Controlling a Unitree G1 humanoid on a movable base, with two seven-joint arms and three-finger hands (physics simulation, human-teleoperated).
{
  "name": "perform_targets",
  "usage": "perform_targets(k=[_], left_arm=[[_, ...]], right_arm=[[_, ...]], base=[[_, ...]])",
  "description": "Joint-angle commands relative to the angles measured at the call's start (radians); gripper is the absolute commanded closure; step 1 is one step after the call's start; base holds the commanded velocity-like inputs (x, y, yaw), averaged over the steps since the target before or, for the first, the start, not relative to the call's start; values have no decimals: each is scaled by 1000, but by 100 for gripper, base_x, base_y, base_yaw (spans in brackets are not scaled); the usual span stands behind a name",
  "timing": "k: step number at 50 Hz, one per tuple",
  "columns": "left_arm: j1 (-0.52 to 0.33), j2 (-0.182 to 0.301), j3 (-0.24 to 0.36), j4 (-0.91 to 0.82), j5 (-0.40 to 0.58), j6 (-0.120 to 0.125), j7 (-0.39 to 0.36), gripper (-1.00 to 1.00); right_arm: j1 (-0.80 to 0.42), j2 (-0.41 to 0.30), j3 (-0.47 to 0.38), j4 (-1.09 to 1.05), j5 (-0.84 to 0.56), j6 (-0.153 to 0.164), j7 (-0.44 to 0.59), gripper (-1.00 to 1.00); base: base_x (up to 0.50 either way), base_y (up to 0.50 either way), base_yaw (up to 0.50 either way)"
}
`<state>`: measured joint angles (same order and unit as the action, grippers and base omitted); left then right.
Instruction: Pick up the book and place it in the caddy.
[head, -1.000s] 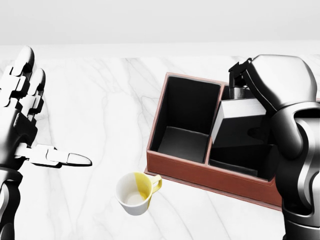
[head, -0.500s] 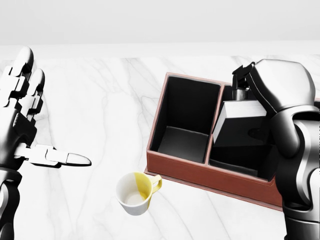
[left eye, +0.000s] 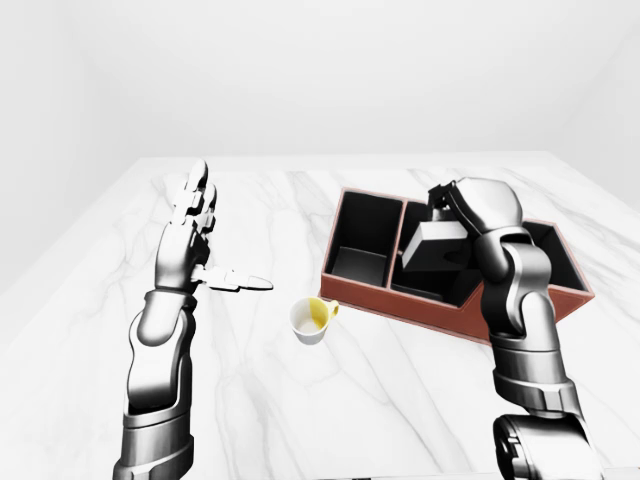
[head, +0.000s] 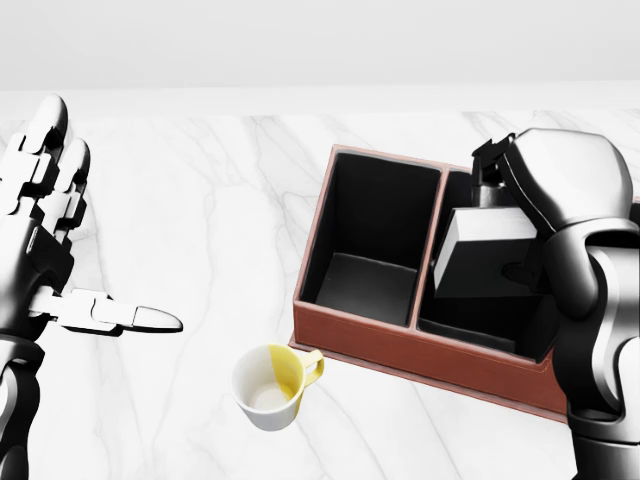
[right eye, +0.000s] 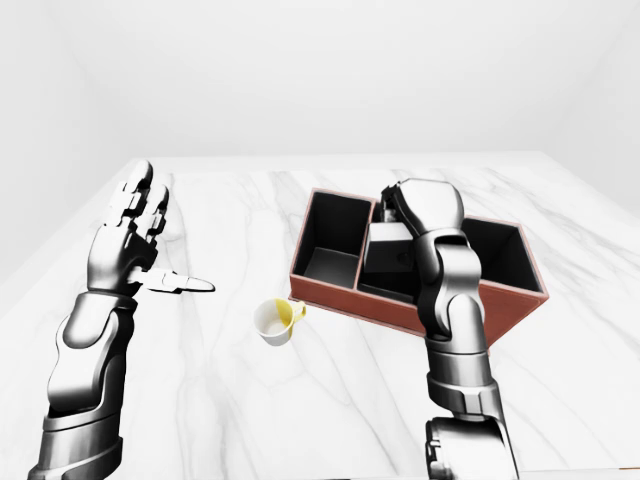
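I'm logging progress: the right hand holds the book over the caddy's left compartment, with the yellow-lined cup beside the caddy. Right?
Not quite. In the head view the right hand holds the book over the compartment right of the divider, not the empty left one. The cup does sit beside the caddy.

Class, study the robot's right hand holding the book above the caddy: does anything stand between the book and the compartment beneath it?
Nothing visible does. The book hangs tilted in the right hand over the caddy, above the compartment right of the divider. What shows of that compartment looks empty, though the book and arm hide part of it. The cup sits outside.
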<state>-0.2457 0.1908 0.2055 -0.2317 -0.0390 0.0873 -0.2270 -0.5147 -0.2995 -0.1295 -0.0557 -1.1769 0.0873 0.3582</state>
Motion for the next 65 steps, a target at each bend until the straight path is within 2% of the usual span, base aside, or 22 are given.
perform_targets(k=[1,15,41,65], left_arm=[[1,0,1,1,0,0,-1,-100],[9,1,4,8,1,0,-1,-100],[4,2,4,22,5,0,1,-100],[12,2,7,15,5,0,0,-100]], right_arm=[[4,3,-8,18,-15,0,-48,100],[9,6,4,116,11,0,-136,100],[-11,-5,12,195,13,0,-235,100],[8,-3,20,244,-4,0,-261,100]], base=[[0,0,0],[0,0,0],[0,0,0],[0,0,0]])
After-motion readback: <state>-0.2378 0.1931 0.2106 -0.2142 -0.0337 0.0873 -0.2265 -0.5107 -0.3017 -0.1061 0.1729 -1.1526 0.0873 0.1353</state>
